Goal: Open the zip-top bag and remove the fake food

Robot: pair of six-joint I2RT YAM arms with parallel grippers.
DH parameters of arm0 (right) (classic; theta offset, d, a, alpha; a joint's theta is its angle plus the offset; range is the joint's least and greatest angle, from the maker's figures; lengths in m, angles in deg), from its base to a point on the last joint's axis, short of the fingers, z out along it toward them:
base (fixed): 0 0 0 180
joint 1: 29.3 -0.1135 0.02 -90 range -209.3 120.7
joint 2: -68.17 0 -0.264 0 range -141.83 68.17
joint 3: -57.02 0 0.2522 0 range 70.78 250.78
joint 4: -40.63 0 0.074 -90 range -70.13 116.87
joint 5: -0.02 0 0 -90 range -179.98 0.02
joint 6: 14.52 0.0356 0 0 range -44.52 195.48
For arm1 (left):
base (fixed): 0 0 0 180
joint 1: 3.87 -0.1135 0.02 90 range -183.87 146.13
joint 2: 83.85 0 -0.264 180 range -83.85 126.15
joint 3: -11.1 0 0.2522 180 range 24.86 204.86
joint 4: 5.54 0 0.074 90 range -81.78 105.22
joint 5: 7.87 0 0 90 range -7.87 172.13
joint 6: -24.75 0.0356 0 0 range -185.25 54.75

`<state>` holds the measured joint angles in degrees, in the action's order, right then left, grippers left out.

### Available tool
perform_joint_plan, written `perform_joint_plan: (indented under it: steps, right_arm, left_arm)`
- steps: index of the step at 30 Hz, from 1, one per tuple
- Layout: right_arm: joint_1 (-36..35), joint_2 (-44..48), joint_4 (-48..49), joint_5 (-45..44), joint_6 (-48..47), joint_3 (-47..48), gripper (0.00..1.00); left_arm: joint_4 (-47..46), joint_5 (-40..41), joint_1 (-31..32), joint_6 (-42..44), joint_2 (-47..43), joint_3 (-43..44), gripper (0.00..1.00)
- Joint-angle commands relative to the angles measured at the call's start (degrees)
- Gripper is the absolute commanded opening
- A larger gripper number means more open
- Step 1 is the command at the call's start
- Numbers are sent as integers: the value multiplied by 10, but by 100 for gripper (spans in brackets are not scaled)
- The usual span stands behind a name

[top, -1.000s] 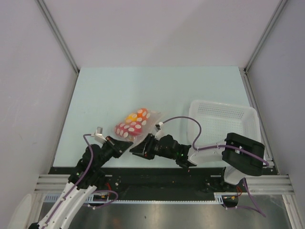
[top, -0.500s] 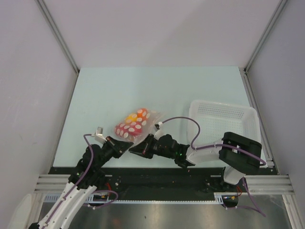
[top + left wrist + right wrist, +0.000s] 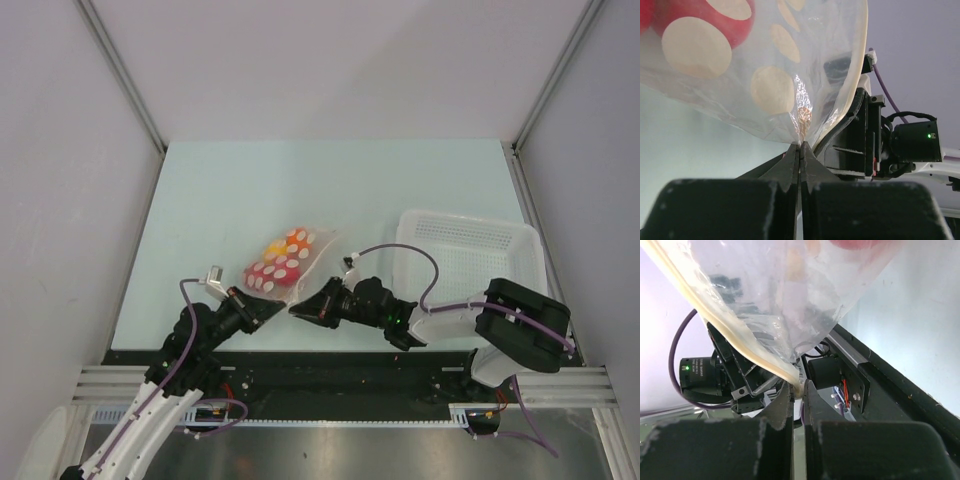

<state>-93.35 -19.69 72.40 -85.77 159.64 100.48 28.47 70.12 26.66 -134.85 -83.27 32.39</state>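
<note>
a pale green table (image 3: 300, 180) fills the middle, closed in by plain white walls: back wall (image 3: 340, 60), left wall (image 3: 60, 250), right wall (image 3: 600, 200). slanted aluminium posts (image 3: 118, 70) mark the back corners. a black strip (image 3: 300, 375) runs along the near edge, then an aluminium rail (image 3: 110, 385) and a dull metal sheet (image 3: 350, 450). the light is even and soft.

can't make out any text, labels or numbers anywhere here, the bag (image 3: 285, 262) only has white dots
</note>
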Motion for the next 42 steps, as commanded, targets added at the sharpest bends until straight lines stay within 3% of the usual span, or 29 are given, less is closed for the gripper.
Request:
perform_joint_plan:
  steps: [1, 4, 5, 6, 8, 9, 12, 14, 17, 23, 27, 30, 32, 35, 37, 39, 42]
  right_arm:
    - [34, 29, 18, -14, -14, -10, 0]
    - [28, 37, -1, -9, -25, 9, 0]
    - [23, 37, -2, -7, -26, 13, 0]
    - [21, 37, -2, -10, -26, 19, 0]
    - [14, 32, -3, -10, -26, 24, 0]
    - [13, 27, -2, -10, -25, 27, 0]
    - [9, 16, 9, -8, -20, 30, 0]
    - [7, 6, 20, -8, -16, 33, 1]
    - [2, -6, 25, -3, -18, 46, 6]
    - [-18, -10, 23, -8, -20, 61, 6]
    - [-23, -3, 10, -17, -22, 62, 5]
    - [-27, -2, 11, -17, -24, 62, 4]
    - [-31, -3, 12, -17, -25, 61, 4]
    - [-34, 0, 17, -18, -24, 56, 2]
    - [-34, 5, 17, -21, -23, 50, 2]
    - [-34, 8, 13, -24, -24, 50, 2]
    - [-32, 13, 0, -28, -28, 51, 13]
  left_arm:
    - [17, 12, -3, 9, -77, 15, 0]
    - [28, 13, -4, 8, -69, 14, 2]
    - [30, 7, -4, 6, -61, 13, 13]
    - [30, 2, -4, -3, -57, 10, 32]
    - [26, -13, -3, -6, -51, 6, 45]
    - [28, -13, -3, -17, -51, 6, 58]
    - [34, -18, -3, -25, -65, 11, 73]
    - [39, -16, -4, -25, -73, 15, 73]
    - [45, -13, -4, -30, -73, 18, 70]
    - [-16, -8, -4, -46, -48, -1, 63]
    - [-38, -13, -4, -45, -19, -3, 33]
    - [-36, -6, -4, -41, -12, 3, 22]
    - [-36, 2, -3, -39, -16, 6, 19]
    - [-21, 14, -3, -40, -23, 10, 29]
    - [-19, 15, -4, -41, -27, 10, 27]
    - [-24, 11, -4, -47, -30, 4, 3]
    - [-33, 4, -3, -45, -27, 3, 0]
